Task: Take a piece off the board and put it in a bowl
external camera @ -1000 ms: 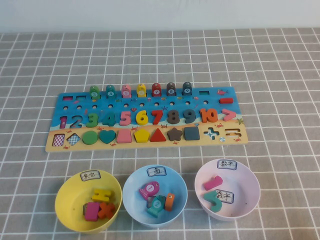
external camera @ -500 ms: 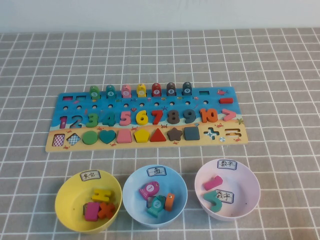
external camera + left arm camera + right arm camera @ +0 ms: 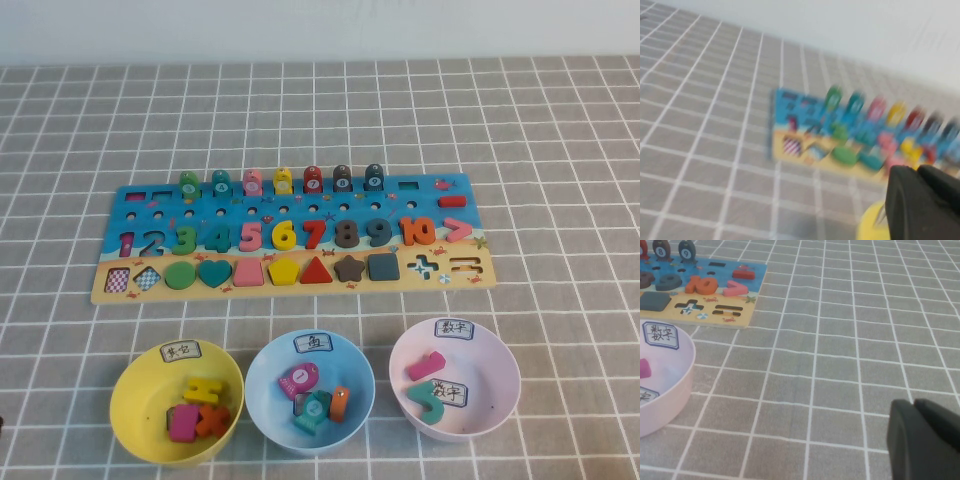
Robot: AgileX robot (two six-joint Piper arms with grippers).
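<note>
The green disc [image 3: 180,274] lies in the tan strip of the board [image 3: 310,291], third shape from the left, beside the teal heart. The yellow bowl [image 3: 128,438] with its white label stands in front of the board's left end and holds several pieces. In the blurred left wrist view, my left gripper [image 3: 916,171] is shut and empty. It hangs to the left of the yellow bowl, short of the disc [image 3: 844,155] and the board [image 3: 790,102]. My right gripper [image 3: 914,403] is shut and empty above bare cloth, to the right of the pink bowl [image 3: 675,390].
A light-blue bowl [image 3: 262,405] and a pink bowl [image 3: 500,405] with pieces stand in a row to the right of the yellow one. The board's right end [image 3: 747,305] shows in the right wrist view. Grey checked cloth covers the table.
A dark sliver of my left arm has appeared at the lower left edge of the high view. The pieces, board and bowls have not moved.
</note>
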